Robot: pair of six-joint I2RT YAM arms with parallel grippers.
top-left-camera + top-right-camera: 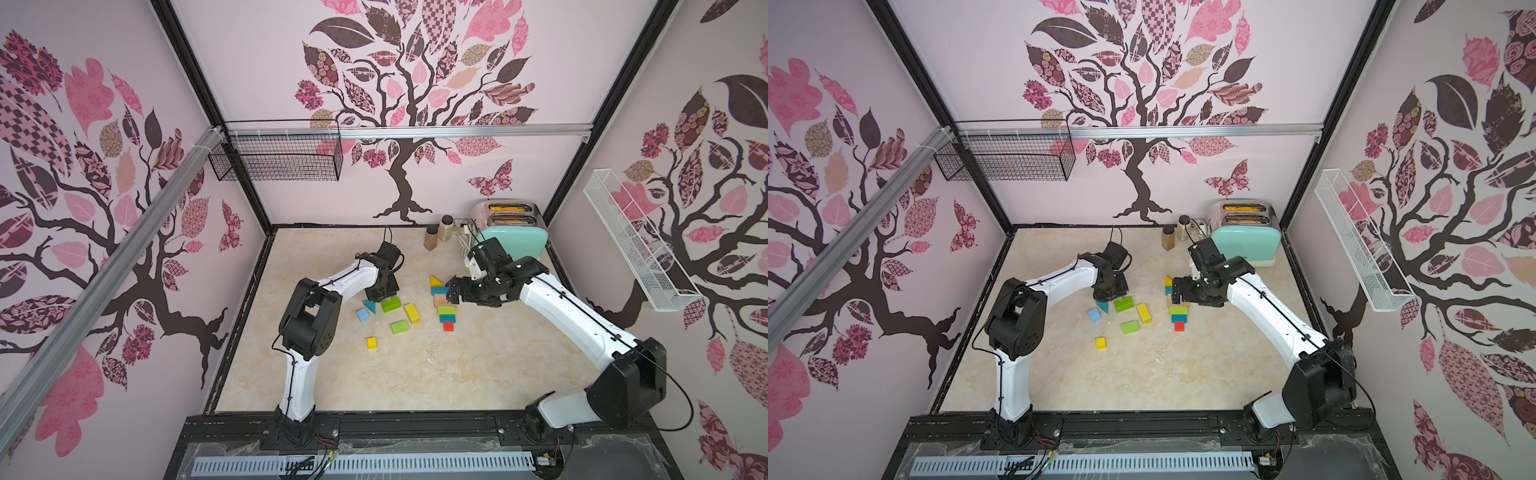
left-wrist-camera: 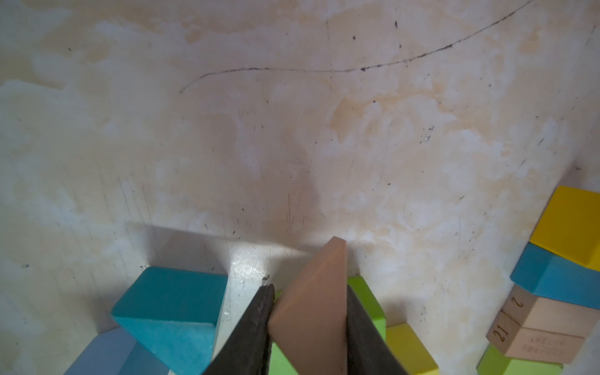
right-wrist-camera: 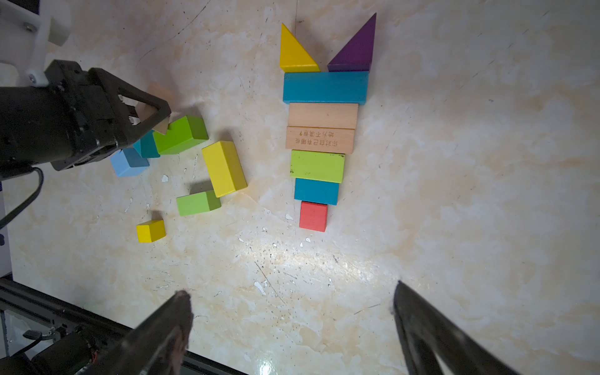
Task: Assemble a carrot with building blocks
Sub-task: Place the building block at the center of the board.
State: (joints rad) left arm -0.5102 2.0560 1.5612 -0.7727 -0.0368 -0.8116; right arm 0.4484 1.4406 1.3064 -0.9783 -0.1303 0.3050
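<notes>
Left wrist view: left gripper [image 2: 308, 289] clamped on tan wedge [image 2: 311, 324] beside green block [image 2: 370, 302]. Right wrist view: right gripper [image 3: 290, 289] spread wide, empty, apart from red cube [image 3: 313, 216].

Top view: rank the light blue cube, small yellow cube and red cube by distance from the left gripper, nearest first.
From the left gripper:
1. light blue cube, close by, slightly toward the robot's base.
2. small yellow cube, alone, farther toward the base.
3. red cube, at the base-side tip of the block column, over on the right arm's side.
</notes>
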